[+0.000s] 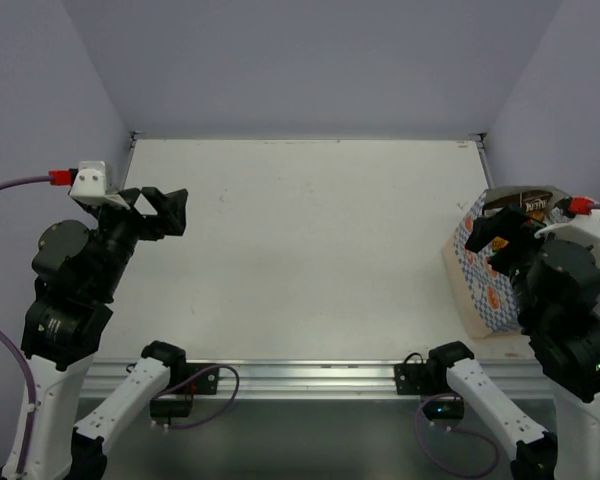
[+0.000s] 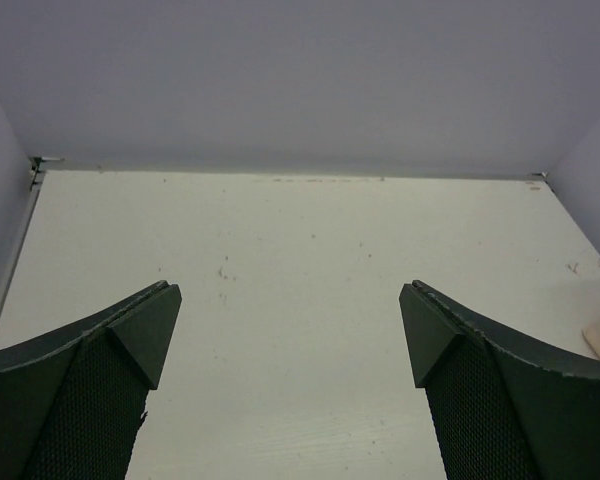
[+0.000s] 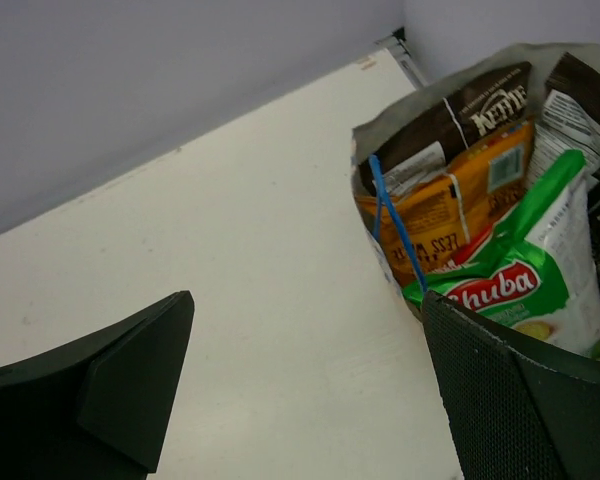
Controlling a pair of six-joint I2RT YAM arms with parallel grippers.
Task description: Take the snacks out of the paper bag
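The right gripper (image 3: 305, 300) has its jaws spread wide with nothing between them, only bare table (image 3: 280, 230) in the gap; just past its right-hand finger is the paper bag (image 3: 385, 258), mouth gaping, all four snacks inside it; nearest that finger is the green and white packet (image 3: 530, 280), behind it the orange packet (image 3: 450, 215), and furthest from the jaws the two dark brown packets (image 3: 460, 120) side by side against the bag's back wall; a thin blue string handle (image 3: 390, 215) hangs over the bag's near rim, on the jaw side; whether the finger touches the bag I cannot tell; the left gripper (image 2: 290, 300) also has its jaws wide apart and grips nothing, with bare tabletop between and ahead of its fingers; the bag is well away from it, across the table.
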